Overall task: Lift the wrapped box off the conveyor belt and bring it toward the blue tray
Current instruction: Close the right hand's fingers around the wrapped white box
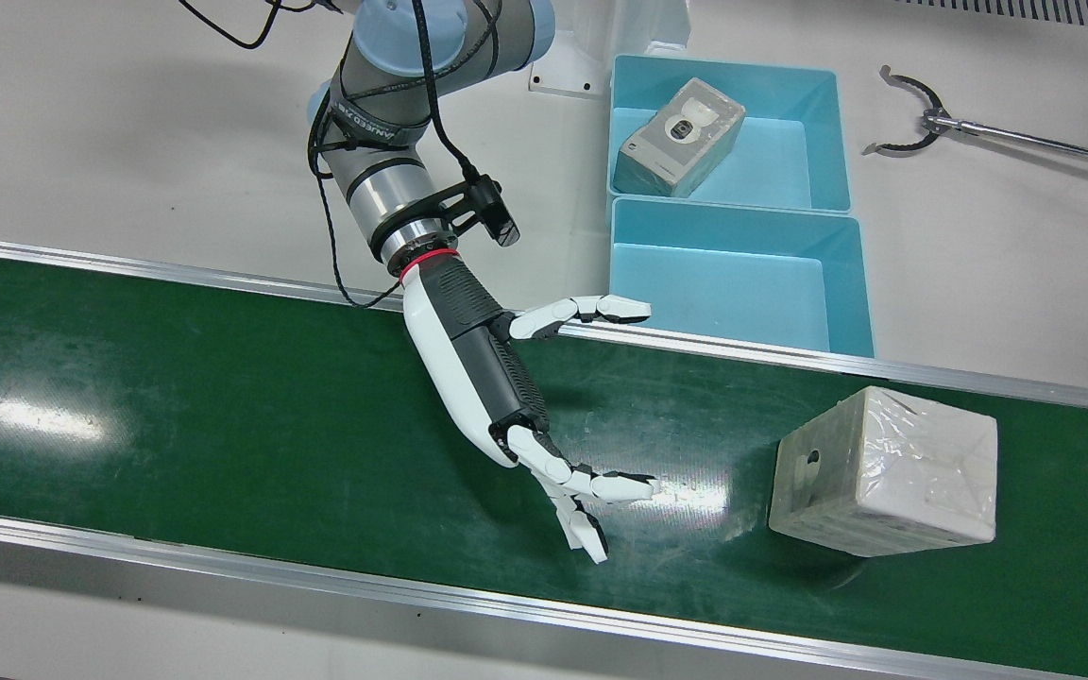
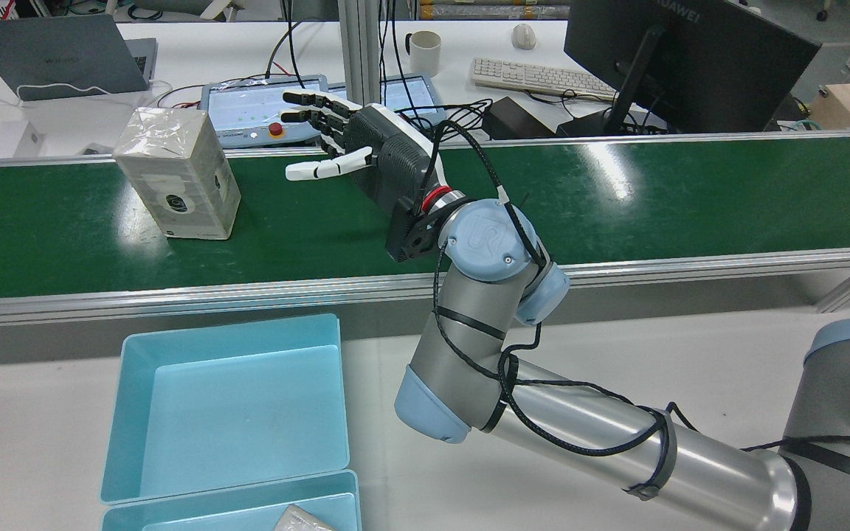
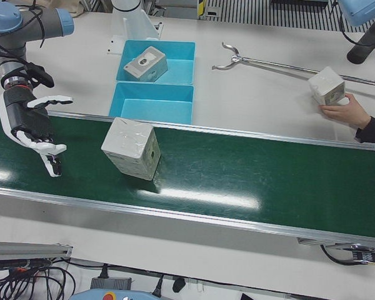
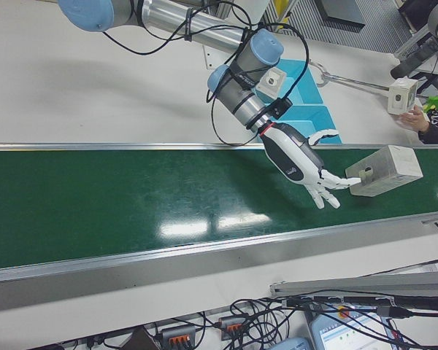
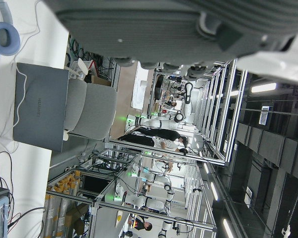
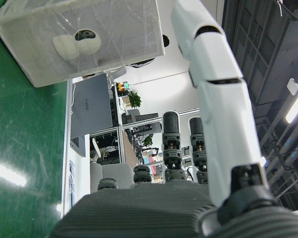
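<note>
The wrapped box [image 1: 884,472] stands on the green conveyor belt [image 1: 176,406], a pale cube in clear film with a round lens printed on one side [image 2: 178,173] [image 3: 132,147]. My right hand [image 1: 506,397] hovers low over the belt beside the box, open, fingers spread toward it, a short gap between fingertips and box [image 4: 299,160]. The right hand view shows the box [image 6: 84,39] ahead of the outstretched fingers [image 6: 208,99]. Two blue trays sit behind the belt; the nearer tray [image 1: 846,283] holds nothing. The dark palm, fingertips and part of the white thumb of my left hand [image 5: 188,29] show.
The farther blue tray [image 1: 827,142] holds another wrapped box [image 1: 681,137]. A long grabber tool [image 1: 922,118] lies on the white table. A person's hand [image 3: 344,109] rests on a third box [image 3: 327,85]. A monitor [image 2: 683,59] and laptop [image 2: 56,55] stand beyond the belt.
</note>
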### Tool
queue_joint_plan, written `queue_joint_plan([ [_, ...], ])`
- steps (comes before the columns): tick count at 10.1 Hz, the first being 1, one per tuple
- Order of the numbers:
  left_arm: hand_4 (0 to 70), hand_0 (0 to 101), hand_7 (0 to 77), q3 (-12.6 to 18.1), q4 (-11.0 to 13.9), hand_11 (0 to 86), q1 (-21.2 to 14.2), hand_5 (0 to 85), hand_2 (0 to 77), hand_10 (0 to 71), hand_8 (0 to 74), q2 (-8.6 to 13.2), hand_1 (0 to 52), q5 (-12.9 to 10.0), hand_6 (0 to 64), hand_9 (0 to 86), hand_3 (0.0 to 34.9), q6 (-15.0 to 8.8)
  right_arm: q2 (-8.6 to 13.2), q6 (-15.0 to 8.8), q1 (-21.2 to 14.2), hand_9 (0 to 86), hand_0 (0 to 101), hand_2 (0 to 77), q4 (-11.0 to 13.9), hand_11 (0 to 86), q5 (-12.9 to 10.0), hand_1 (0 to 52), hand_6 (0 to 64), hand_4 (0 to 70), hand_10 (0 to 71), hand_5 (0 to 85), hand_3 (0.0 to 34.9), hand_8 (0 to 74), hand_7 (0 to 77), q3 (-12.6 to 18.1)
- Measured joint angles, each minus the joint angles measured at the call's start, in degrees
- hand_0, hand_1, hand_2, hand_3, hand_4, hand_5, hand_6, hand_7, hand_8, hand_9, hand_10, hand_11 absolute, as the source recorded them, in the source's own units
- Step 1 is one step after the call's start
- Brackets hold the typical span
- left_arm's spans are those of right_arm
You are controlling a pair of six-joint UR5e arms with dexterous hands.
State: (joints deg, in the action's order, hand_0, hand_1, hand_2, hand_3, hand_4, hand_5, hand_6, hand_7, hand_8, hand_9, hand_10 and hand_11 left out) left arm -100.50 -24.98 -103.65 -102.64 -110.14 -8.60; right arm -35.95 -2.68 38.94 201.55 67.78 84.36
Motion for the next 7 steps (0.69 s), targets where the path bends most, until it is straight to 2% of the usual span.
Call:
queue_joint_plan([
  [1, 0.0, 0, 0.5, 0.00, 0.00, 0.0, 0.00, 1.1, 0.5, 0.5, 0.5, 0.00, 0.0, 0.00, 0.0, 0.0, 0.0, 0.00, 1.08, -0.12, -0.04, 6.5, 54, 16.9, 0.03, 1.1, -0.18, 21.8, 10.9, 18.5, 0.0, 20.2, 11.6, 1.6, 28.9, -1.30],
  [2, 0.0, 0, 0.5, 0.00, 0.00, 0.0, 0.00, 1.1, 0.5, 0.5, 0.5, 0.00, 0.0, 0.00, 0.0, 0.0, 0.0, 0.00, 1.86, -0.17, -0.06, 7.1, 59, 19.6, 0.03, 1.1, -0.30, 25.1, 10.9, 18.5, 0.0, 20.7, 11.6, 2.2, 29.5, -2.63],
  [5, 0.0, 0, 0.5, 0.00, 0.00, 0.5, 0.00, 0.5, 1.1, 0.5, 0.5, 0.00, 0.0, 0.00, 0.0, 0.0, 0.0, 0.00, 3.91, -1.06, -0.36, 7.6, 59, 19.1, -0.09, 1.1, -0.69, 24.5, 10.9, 18.5, 0.0, 20.7, 11.6, 0.0, 30.0, -6.13],
  [6, 0.0, 0, 0.5, 0.00, 0.00, 0.0, 0.00, 0.5, 1.1, 0.5, 0.5, 0.00, 0.0, 0.00, 0.0, 0.0, 0.0, 0.00, 4.52, -1.34, -0.87, 6.0, 56, 19.1, -0.11, 1.6, -1.13, 23.5, 10.9, 17.5, 0.0, 20.7, 11.1, 1.6, 26.7, -6.96],
  [7, 0.0, 0, 0.5, 0.00, 0.00, 0.0, 0.00, 0.5, 1.1, 0.5, 0.5, 0.00, 0.0, 0.00, 0.0, 0.0, 0.0, 0.00, 5.29, -1.71, -1.52, 5.4, 56, 19.1, -0.16, 1.1, -1.61, 23.5, 10.9, 14.2, 0.0, 20.7, 11.7, 1.6, 26.7, -7.88],
])
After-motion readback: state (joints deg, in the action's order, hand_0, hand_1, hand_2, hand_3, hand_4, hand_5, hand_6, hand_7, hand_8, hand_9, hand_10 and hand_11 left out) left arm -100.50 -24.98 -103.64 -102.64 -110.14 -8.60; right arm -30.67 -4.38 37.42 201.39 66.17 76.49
